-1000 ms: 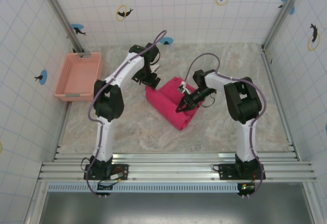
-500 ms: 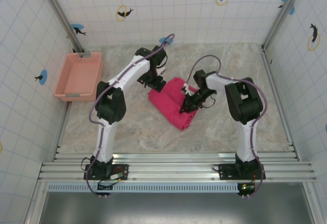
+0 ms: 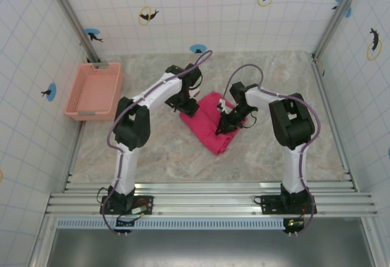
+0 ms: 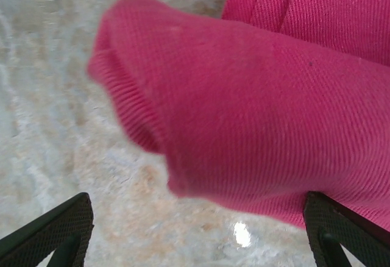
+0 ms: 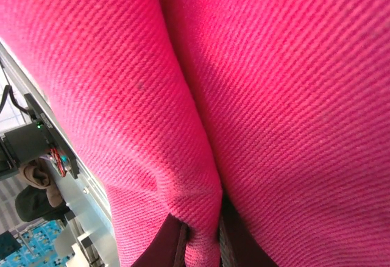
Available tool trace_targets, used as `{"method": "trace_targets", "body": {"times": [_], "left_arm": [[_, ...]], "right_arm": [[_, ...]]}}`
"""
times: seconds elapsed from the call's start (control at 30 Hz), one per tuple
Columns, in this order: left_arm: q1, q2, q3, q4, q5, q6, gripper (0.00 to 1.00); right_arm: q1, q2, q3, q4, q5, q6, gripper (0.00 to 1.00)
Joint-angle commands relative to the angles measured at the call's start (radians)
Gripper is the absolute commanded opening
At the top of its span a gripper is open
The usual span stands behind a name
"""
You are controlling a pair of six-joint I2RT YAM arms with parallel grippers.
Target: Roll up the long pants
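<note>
Left hand shifted right to long pants, spread wide | right hand clamped on their fold, mostly buried

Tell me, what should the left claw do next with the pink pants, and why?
Probably close the left claw on the cuff of the long pants: its fingers stand open either side of that loose end, while the right claw pinches a fold.

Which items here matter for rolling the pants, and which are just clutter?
Job:
- long pants
- right gripper, shut on a fold of them
- left gripper, open at their far edge

Lying about:
- basket, off by the left wall
</note>
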Motion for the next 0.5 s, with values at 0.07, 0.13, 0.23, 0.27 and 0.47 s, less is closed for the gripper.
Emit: {"method": "trace_targets", "body": {"times": [0.07, 0.13, 0.23, 0.27, 0.47], "left_arm": [[-0.009, 0.118, 0.068, 0.010, 0.024, -0.010, 0.92], [-0.009, 0.145, 0.100, -0.006, 0.025, -0.011, 0.93], [-0.010, 0.215, 0.147, -0.031, 0.027, -0.007, 0.93], [-0.011, 0.224, 0.155, -0.034, 0.029, -0.004, 0.93], [-0.009, 0.264, 0.211, -0.058, 0.036, 0.006, 0.93]], "right_arm": [[0.021, 0.058, 0.000, -0.040, 0.300, 0.015, 0.07], [0.037, 0.050, 0.023, -0.061, 0.325, 0.007, 0.12], [0.066, 0.007, 0.058, -0.102, 0.471, -0.010, 0.35], [0.077, -0.019, 0.063, -0.107, 0.542, -0.013, 0.43], [0.176, -0.198, 0.058, -0.117, 0.859, -0.060, 0.61]]}}
